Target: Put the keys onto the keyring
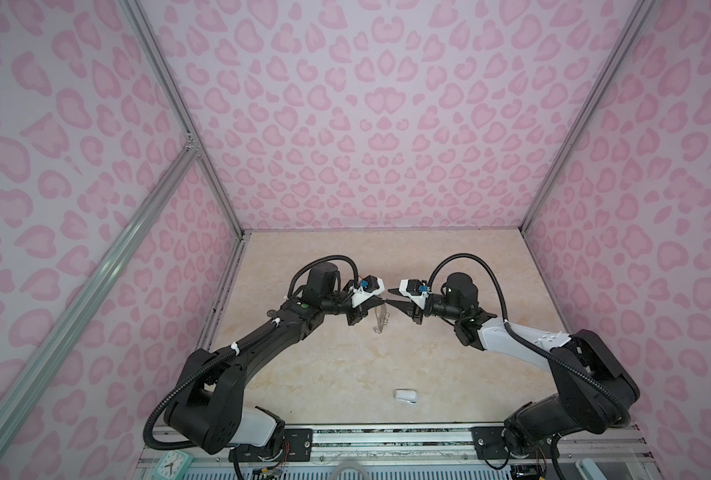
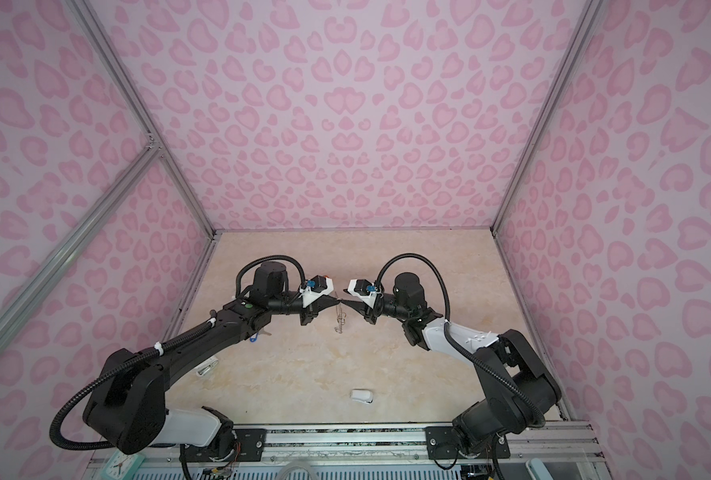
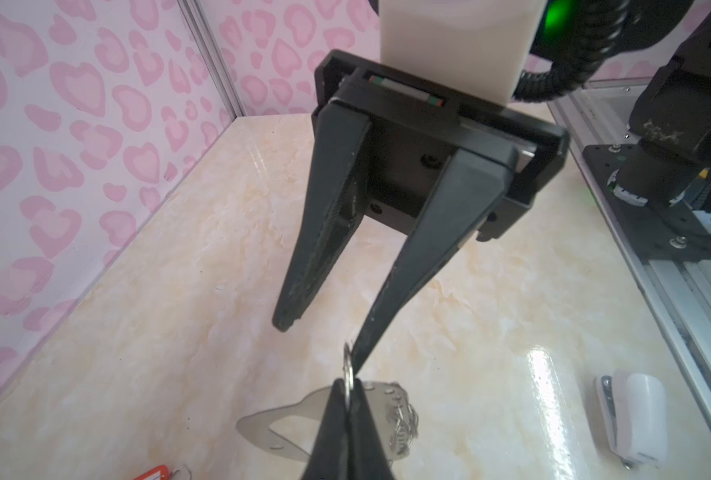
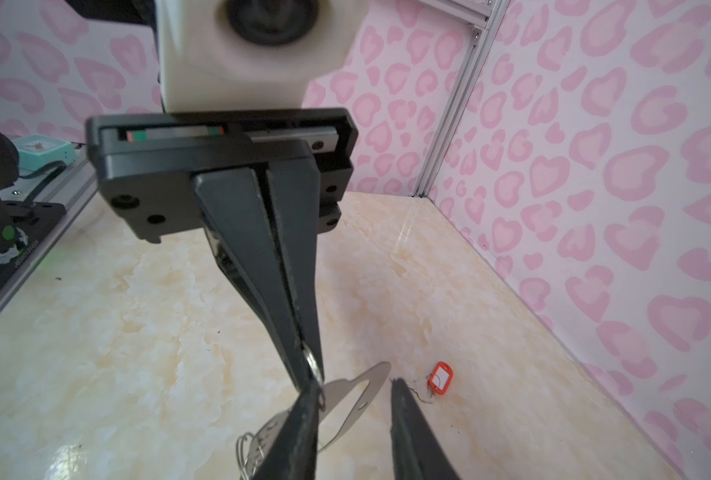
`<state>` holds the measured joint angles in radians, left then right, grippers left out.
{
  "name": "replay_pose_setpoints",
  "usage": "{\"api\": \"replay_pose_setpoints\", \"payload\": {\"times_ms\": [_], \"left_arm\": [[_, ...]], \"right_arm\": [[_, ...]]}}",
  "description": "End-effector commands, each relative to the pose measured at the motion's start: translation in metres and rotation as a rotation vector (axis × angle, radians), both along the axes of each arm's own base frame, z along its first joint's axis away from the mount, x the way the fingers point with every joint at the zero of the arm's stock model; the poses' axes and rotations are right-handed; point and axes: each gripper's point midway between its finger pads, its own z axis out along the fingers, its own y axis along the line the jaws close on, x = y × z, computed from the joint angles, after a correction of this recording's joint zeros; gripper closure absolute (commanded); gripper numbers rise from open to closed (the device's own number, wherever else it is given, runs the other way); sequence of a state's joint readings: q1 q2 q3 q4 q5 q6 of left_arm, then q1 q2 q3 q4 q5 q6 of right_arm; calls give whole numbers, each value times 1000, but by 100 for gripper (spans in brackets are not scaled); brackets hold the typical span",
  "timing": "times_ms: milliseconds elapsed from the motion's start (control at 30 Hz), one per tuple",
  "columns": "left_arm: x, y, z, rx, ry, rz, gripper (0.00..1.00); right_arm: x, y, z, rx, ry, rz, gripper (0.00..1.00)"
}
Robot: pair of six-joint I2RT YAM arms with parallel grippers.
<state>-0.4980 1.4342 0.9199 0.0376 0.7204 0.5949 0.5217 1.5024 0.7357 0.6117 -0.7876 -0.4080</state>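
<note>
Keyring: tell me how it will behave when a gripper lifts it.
The keyring looks like thin sheet metal: probably stiff and light, with bare metal faces that may slip. Its loose wire rings will likely swing.

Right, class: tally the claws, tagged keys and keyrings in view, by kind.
Claws: 2, left claw shut on a ring, right claw open
Keys: 2, orange tag, blue tag
Keyring: 1
Total: 5
</note>
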Motion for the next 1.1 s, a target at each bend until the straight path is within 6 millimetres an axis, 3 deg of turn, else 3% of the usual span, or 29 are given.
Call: {"api": "replay_pose_setpoints", "payload": {"times_ms": [0, 833, 1067], "left_arm": [[3, 3, -12, 100, -25, 11, 97], [-2, -7, -14, 199, -63, -16, 97], [-4, -10, -10, 173, -59, -25, 97]], "right_arm": [[-5, -5, -19, -111, 3, 20, 70], [-13, -1, -10, -68, 11, 63, 84], [-16, -1, -15, -74, 27, 70, 95]]}}
